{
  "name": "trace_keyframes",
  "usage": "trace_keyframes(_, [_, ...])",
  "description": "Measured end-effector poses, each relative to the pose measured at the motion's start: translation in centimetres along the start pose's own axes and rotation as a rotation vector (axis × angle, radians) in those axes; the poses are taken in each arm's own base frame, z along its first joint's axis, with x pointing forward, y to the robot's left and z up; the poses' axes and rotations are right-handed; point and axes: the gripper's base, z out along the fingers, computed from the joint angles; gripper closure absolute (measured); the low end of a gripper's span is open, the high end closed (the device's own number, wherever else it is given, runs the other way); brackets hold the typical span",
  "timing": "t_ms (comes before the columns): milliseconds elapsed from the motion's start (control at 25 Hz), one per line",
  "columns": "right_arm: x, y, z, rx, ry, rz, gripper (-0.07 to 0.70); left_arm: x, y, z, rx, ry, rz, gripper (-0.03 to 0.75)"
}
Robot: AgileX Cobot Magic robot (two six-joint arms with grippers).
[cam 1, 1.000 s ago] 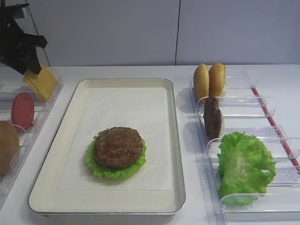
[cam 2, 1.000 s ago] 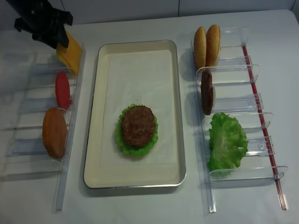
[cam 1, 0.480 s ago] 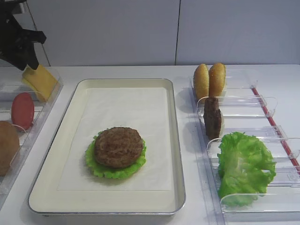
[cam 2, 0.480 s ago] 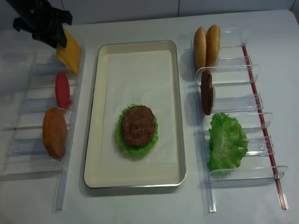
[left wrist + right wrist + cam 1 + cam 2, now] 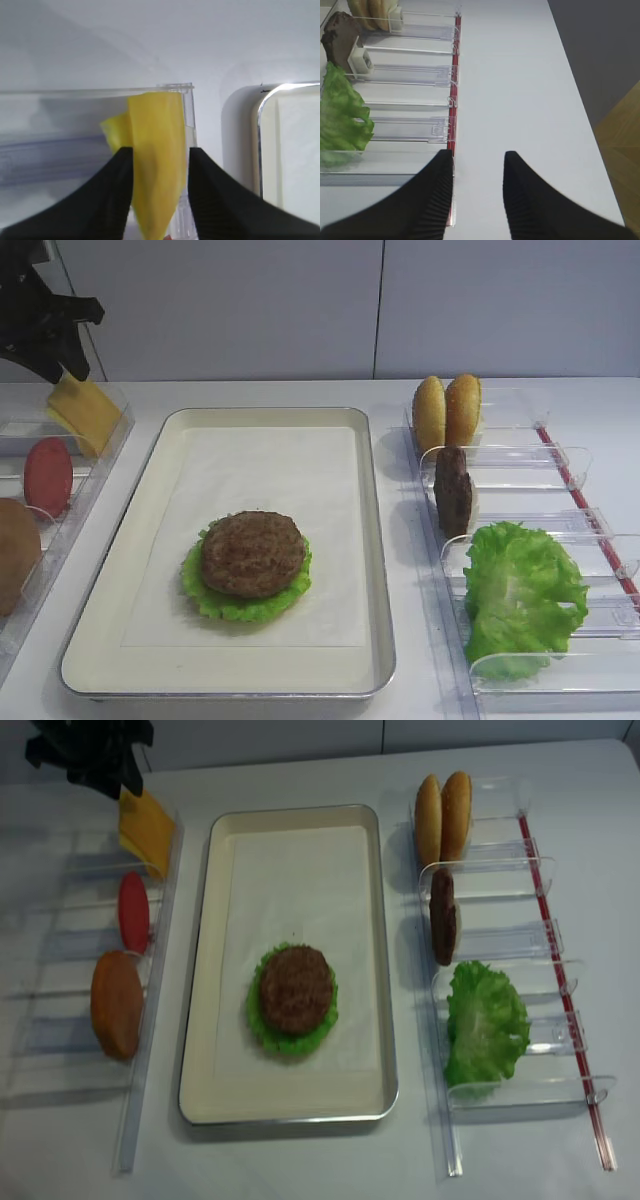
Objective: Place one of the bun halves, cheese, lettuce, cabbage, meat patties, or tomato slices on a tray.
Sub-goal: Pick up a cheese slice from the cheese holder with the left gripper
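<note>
At centre, tray: the large rectangular cream-coloured metal tray (image 5: 375, 540) with rounded corners and a white paper liner is the landmark for every place below.
On the tray: a ruffled green lettuce leaf (image 5: 205, 595) lies on the near half of the liner, with a round dark brown meat patty (image 5: 252, 553) flat on top of it.
Right of the tray: a row of clear plastic divider bins (image 5: 560, 475) with a red strip along the outer edge.
Right bins, near end: a big bunch of ruffled bright-green lettuce (image 5: 520, 595).
Right bins, middle: a second dark brown patty (image 5: 452, 490) standing on edge.
Right bins, far end: two golden-brown bun halves (image 5: 447, 411) upright, side by side and touching.
Left of the tray: another set of clear bins (image 5: 60, 945) holding a brown bun half (image 5: 116, 1004) at the near end and a flat red tomato slice (image 5: 133, 912) beyond it.
Left bins, far end: the thin square yellow-orange cheese slice (image 5: 157, 160), tilted, its lower part inside the bin.
Left gripper (image 5: 159, 192): black jaws closed on the cheese slice, one each side of its upper edge.
Right gripper (image 5: 477, 195): black jaws apart, holding nothing, over bare white tabletop (image 5: 520, 75) beyond the right bins, well away from the tray.
</note>
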Motion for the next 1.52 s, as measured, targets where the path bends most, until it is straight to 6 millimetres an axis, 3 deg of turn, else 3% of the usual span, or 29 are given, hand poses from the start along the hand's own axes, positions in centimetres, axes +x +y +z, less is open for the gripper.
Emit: trace_keyframes(1520, [0.0, 0.0, 0.0, 0.0, 0.0, 0.0, 0.363, 0.0, 0.02, 0.19, 0.001, 0.004, -0.058, 0.459])
